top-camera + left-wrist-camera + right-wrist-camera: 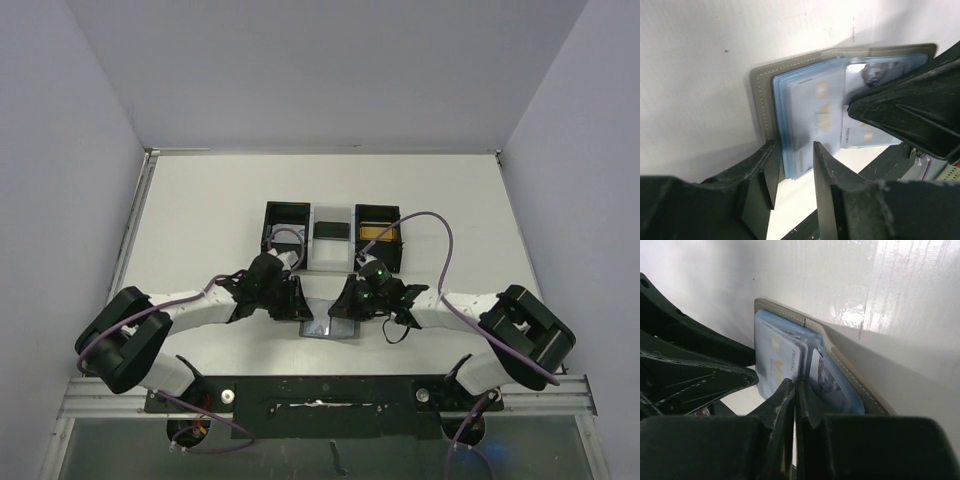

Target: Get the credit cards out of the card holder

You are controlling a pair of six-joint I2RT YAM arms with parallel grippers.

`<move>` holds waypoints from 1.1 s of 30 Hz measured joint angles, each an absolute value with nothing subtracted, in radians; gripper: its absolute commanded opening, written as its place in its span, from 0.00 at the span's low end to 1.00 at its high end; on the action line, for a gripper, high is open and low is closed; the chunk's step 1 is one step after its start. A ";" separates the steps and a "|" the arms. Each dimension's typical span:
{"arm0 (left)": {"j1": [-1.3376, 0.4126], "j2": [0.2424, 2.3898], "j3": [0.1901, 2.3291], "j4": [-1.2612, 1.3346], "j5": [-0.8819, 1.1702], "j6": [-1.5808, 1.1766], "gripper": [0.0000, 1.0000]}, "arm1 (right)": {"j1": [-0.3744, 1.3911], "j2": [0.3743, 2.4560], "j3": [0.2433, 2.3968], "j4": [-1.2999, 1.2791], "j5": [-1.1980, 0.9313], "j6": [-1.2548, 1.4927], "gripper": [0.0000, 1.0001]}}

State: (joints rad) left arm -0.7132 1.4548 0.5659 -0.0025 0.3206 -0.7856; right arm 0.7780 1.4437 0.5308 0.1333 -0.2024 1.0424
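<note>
At the far middle of the table sits a black-and-white tray with three compartments: the left black one shows nothing clear inside, the white middle one holds a dark flat item, and the right black one holds something yellowish. Just near of the tray, between the two arms, the card holder lies open on the table. It has a grey stitched cover and two blue-grey panels, each packed with pale blue and white cards in clear sleeves, some with orange marks and small print. The left gripper stands partly open, its fingers on either side of the left edge of the left stack, with a thin gap showing beside one finger. The right gripper is closed tight, its tips pressed in at the fold between the two stacks; whether a card is pinched between them cannot be told.
</note>
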 measured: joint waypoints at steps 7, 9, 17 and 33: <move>-0.712 1.382 0.570 -0.004 0.285 -0.799 0.34 | 0.772 1.428 0.531 0.081 -0.200 1.031 0.00; -0.712 1.364 0.572 0.003 0.281 -0.801 0.34 | 0.769 1.422 0.531 0.067 -0.197 1.031 0.02; -0.714 1.418 0.609 0.047 0.350 -0.756 0.25 | 0.752 1.412 0.530 0.069 -0.212 1.055 0.13; -0.730 1.517 0.645 0.000 0.356 -0.678 0.16 | 0.752 1.483 0.514 0.174 -0.279 1.108 0.26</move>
